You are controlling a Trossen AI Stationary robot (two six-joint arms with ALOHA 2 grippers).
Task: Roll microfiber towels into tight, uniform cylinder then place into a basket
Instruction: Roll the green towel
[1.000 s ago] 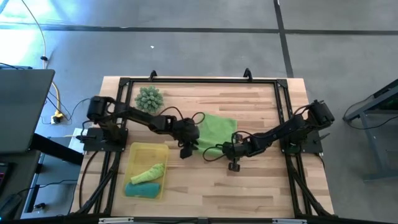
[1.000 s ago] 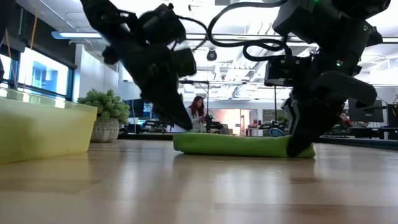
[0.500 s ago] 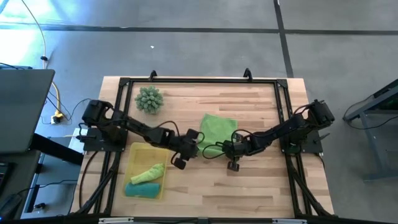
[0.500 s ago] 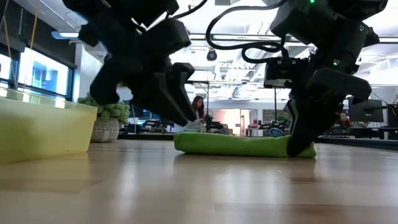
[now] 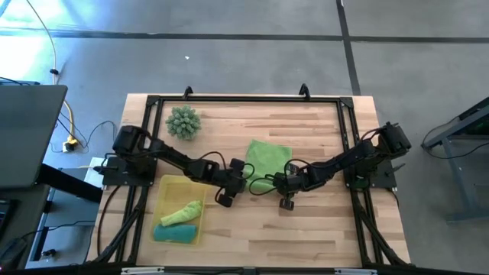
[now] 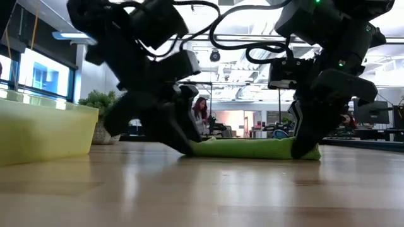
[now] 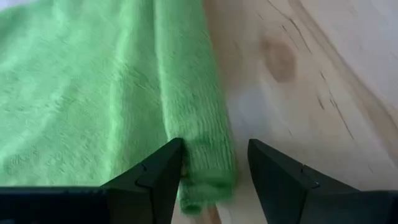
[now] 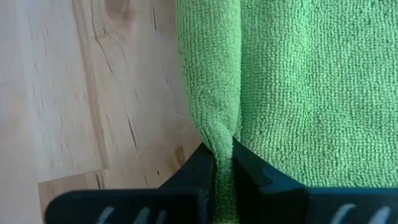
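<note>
Towel in hand: a lime green towel (image 5: 267, 162) lies spread on the wooden counter (image 5: 321, 229), between the two arms, with its near edge turned over into a first narrow fold.
Right gripper: the right gripper (image 8: 222, 163) is clamped on one end of that rolled edge, fingers pinched tight into the pile.
Left gripper: the left gripper (image 7: 214, 168) stands parted around the other end of the roll, one finger on each side; whether it is touching the cloth is hard to say.
Handling: the microfibre looks soft, light and limp, with a grippy pile; it likely sags and unrolls unless both ends of the fold are held evenly. The rolled edge, near each end, seems the sensible place to take hold.
Finished towels: a teal towel (image 5: 175, 232) and a second lime green towel (image 5: 183, 211) already lie rolled in the yellow basket (image 5: 171, 183), which sits toward the left arm's side of the counter.
Surface: pale wood planks, smooth and flat, framed by a dark rail.
Bystander object: a spiky pale-green potted plant (image 5: 183, 122) rests near the far edge.
Room: an open workshop with ceiling lights, grey floor, and a person (image 6: 202, 115) seated far behind.
</note>
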